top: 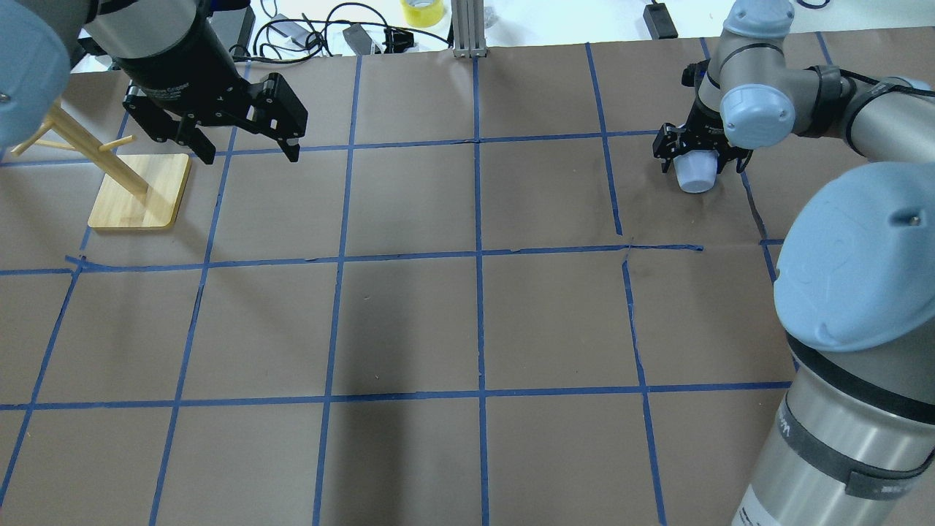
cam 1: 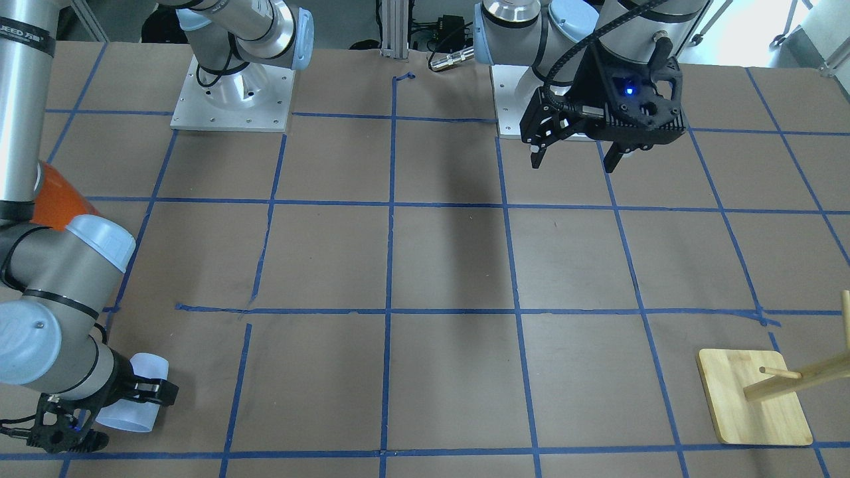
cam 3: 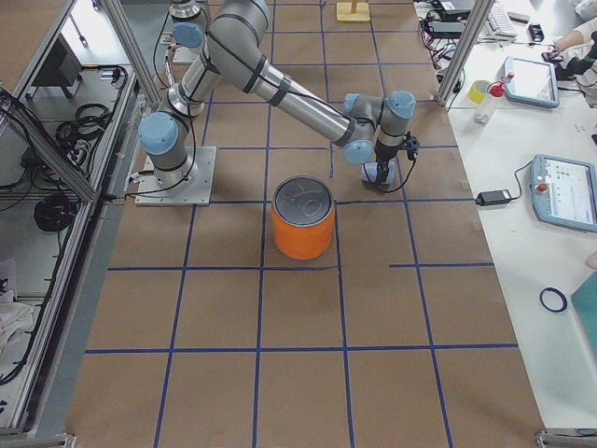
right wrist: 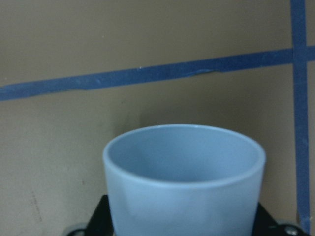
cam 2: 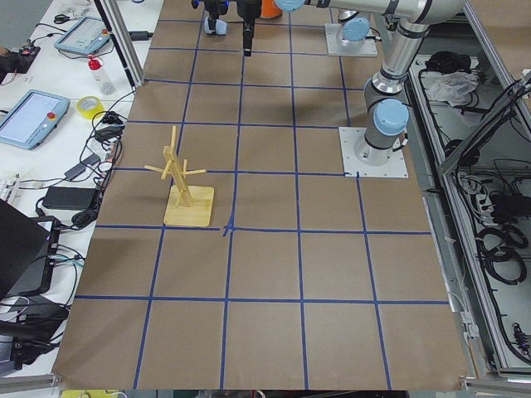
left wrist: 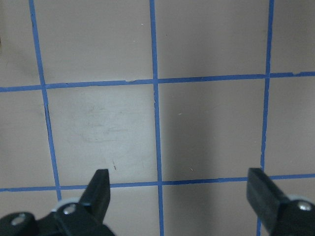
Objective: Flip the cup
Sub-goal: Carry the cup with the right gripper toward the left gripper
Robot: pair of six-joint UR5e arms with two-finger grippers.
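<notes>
The cup (cam 1: 133, 405) is a small pale blue-white tumbler at the table's far right end. My right gripper (cam 1: 143, 392) is open around it, low over the paper, with the cup tilted onto its side. It also shows in the overhead view (top: 694, 175). In the right wrist view the cup (right wrist: 182, 167) fills the bottom of the frame with its bluish mouth facing toward the wrist. I cannot tell whether it touches the table. My left gripper (top: 248, 155) is open and empty, hovering above the table, its fingers (left wrist: 101, 179) spread wide.
A large orange can (cam 3: 303, 219) with a silver top stands on the table near the right arm, partly hidden behind it in the front view (cam 1: 56, 199). A wooden peg stand (top: 139, 191) sits at the far left. Blue tape lines grid the brown paper.
</notes>
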